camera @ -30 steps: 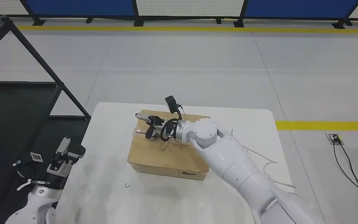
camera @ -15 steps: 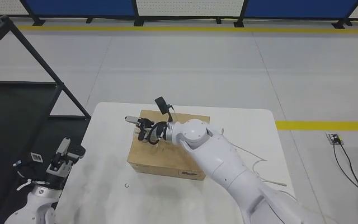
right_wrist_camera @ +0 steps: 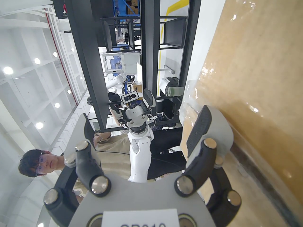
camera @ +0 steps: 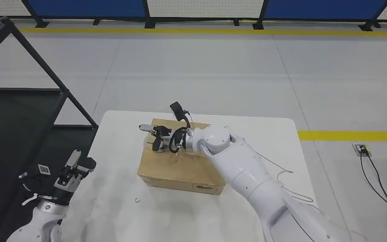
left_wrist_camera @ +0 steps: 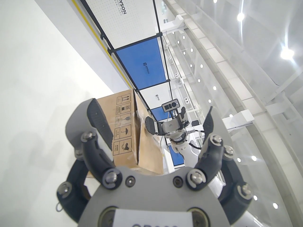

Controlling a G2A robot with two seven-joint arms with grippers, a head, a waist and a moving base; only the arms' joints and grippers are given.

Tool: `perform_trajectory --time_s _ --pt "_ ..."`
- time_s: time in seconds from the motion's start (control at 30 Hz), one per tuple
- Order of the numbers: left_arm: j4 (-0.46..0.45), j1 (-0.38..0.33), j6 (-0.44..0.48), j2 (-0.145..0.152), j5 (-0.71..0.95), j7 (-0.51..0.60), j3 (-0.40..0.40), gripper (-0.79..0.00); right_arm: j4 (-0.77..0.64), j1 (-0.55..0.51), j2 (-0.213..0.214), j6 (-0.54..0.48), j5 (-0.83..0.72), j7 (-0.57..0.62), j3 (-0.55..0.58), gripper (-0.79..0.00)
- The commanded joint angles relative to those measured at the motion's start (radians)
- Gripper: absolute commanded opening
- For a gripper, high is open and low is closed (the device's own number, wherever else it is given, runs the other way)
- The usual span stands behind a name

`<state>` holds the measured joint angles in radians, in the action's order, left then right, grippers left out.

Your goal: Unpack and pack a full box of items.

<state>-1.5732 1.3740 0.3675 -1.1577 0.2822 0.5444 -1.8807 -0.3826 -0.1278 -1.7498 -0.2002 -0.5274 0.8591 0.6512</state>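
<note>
Cardboard box: stands on the white table, towards the far side and roughly midway between the left and right edges. The top flaps are down. Glossy clear tape runs over the top face. Printed handling symbols show on one side wall in the left wrist view.

Right gripper: sits low over the box's far-left corner. The fingers stand apart with nothing between them. In the right wrist view one finger pad lies close against the taped top; whether it makes contact cannot be determined. The other finger is off the box surface.

Left gripper: well apart from the box, just outside the table's left edge and towards the near corner. The fingers are spread and empty. It faces the box, and its wrist view shows the box's corner and the right gripper farther off between the fingers.

Other items: a small dark loop lies on the table near the box's near-left corner, too small to identify. A black metal frame stands on the floor to the left of the table. A yellow floor line and blue panels run along the far side of the room.
</note>
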Motion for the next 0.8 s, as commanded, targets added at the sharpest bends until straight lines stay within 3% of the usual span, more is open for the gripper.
perform_trajectory --time_s 0.0,0.4,0.6,0.77 --pt "-0.002 -0.002 -0.002 0.000 -0.003 0.000 0.008 0.000 -0.006 -0.004 0.010 -0.010 0.014 0.018 0.010 0.000" --pt "-0.011 -0.003 -0.002 0.003 -0.021 -0.011 0.040 0.000 -0.161 -0.085 0.119 -0.050 0.110 0.055 0.121 0.000" --pt "-0.031 0.005 -0.005 0.004 -0.033 -0.022 0.051 0.000 -0.375 -0.187 0.202 0.033 0.244 0.049 0.206 0.000" --pt "-0.046 0.012 -0.010 0.004 -0.040 -0.033 0.062 0.000 -0.635 -0.325 0.279 0.143 0.377 0.043 0.322 0.000"
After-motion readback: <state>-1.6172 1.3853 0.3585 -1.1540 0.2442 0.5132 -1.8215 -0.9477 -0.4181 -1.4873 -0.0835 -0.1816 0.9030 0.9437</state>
